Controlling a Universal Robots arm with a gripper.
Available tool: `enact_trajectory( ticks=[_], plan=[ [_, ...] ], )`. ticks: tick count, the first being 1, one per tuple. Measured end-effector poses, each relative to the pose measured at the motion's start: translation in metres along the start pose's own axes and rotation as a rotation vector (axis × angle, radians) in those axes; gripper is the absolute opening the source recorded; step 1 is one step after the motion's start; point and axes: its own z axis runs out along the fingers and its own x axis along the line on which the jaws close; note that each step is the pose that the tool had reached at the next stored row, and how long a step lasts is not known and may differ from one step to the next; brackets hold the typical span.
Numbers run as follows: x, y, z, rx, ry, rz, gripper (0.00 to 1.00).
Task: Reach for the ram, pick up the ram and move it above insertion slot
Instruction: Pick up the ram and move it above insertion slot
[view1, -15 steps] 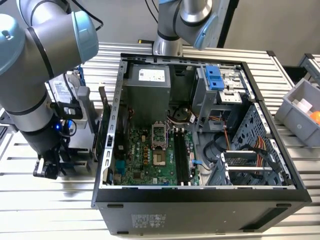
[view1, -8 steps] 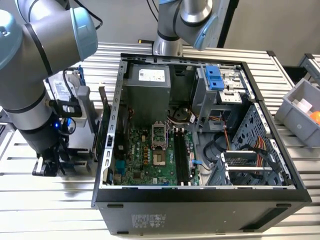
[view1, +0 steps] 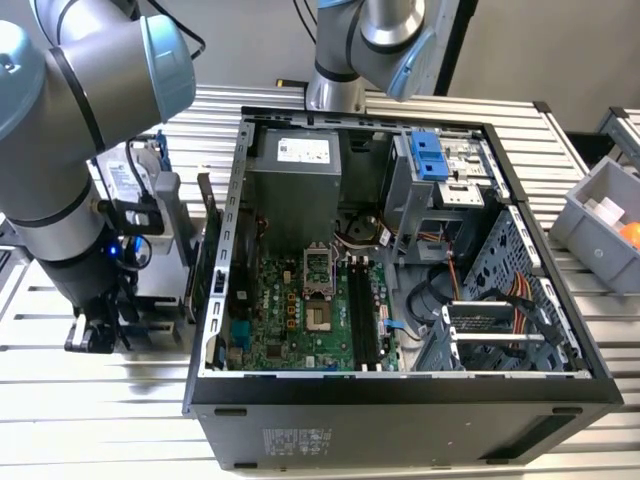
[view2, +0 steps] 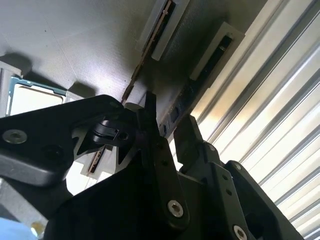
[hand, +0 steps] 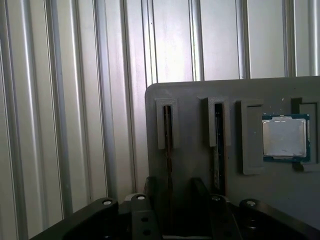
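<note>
Two ram sticks stand on edge in slots of a grey holder tray (hand: 190, 100). The ram (hand: 168, 135) nearest the tray's edge runs down between my gripper's (hand: 176, 194) black fingers (hand: 152, 190). In the second wrist view the same ram (view2: 186, 95) passes into the gap of the gripper (view2: 169, 120), which is open around it. The other ram stick (hand: 218, 135) stands beside it, outside the fingers. In the exterior view my arm (view1: 70, 180) is bent down at the exterior view's left of the computer case, whose black insertion slots (view1: 365, 310) lie on the motherboard.
A processor chip (hand: 284, 136) sits in a pocket of the same tray. The open computer case (view1: 400, 400) stands on a ribbed metal table (view1: 100, 420). A second arm's base (view1: 365, 40) rises behind the case. A grey bin (view1: 600, 225) is at the exterior view's right.
</note>
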Motion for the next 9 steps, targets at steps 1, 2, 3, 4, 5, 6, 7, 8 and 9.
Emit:
enact_trajectory(
  ticks=[1,2,3,4,5,6,7,8,9],
  plan=[
    [0.0,0.0,0.0,0.0,0.0,0.0,1.0],
    [0.0,0.0,0.0,0.0,0.0,0.0,1.0],
    [0.0,0.0,0.0,-0.0001,0.0001,0.0,1.0],
    [0.0,0.0,0.0,-0.0001,0.0,0.0,1.0],
    [0.0,0.0,0.0,0.0,0.0,0.0,1.0],
    [0.0,0.0,0.0,0.0,0.0,0.0,1.0],
    [0.0,0.0,0.0,-0.0001,0.0,0.0,1.0],
    [0.0,0.0,0.0,0.0,0.0,0.0,1.0],
    [0.0,0.0,0.0,0.0,0.0,0.0,1.0]
  ],
)
